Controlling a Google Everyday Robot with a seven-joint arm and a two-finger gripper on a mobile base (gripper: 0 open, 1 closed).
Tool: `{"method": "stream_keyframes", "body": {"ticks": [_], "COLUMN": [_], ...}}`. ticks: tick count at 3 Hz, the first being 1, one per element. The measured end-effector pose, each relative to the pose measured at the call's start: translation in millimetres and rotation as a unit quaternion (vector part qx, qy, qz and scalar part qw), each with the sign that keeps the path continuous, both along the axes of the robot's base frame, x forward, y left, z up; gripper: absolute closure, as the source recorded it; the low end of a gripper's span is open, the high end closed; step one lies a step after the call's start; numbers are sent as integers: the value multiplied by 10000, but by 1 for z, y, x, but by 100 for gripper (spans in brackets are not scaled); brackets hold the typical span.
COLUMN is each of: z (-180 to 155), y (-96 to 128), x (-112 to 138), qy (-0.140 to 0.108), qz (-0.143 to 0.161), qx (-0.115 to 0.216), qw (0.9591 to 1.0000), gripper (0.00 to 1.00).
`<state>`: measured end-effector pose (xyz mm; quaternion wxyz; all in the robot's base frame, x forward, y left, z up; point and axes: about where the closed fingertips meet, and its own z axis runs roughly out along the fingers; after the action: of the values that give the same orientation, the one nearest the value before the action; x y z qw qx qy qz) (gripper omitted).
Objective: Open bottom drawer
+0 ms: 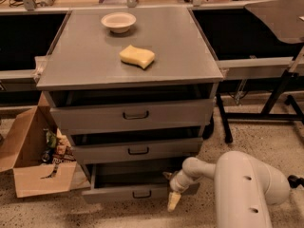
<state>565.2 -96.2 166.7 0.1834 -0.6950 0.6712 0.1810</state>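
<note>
The grey cabinet has three drawers. The bottom drawer (118, 193), with the narrowest front and a small dark loop handle (142, 194), is pulled out from the cabinet, and its interior shows as a dark gap above the front. My gripper (173, 197) is at the drawer's right front corner, at the end of my white arm (247, 184). One pale fingertip (173, 201) points down toward the floor. The middle drawer (137, 151) and the top drawer (135, 115) sit above it, each slightly out.
A yellow sponge (137, 56) and a white bowl (118, 21) lie on the cabinet top (85, 56). An open cardboard box (33, 163) with clutter stands on the floor at the left. Black table legs (275, 99) stand at the right. The floor is speckled.
</note>
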Motion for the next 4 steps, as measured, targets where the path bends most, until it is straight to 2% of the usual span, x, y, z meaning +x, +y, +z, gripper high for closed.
{"method": "stream_keyframes", "body": {"ticks": [1, 2, 3, 4], "z": [-6, -3, -3, -3], "y": [0, -1, -1, -1], "x": [-46, -60, -60, -60], "qy": [211, 277, 277, 278], "qz": [27, -15, -15, -15], "qx": [-121, -137, -137, -137], "qw": [9997, 9995, 9995, 9995], "gripper": [26, 51, 73, 73]}}
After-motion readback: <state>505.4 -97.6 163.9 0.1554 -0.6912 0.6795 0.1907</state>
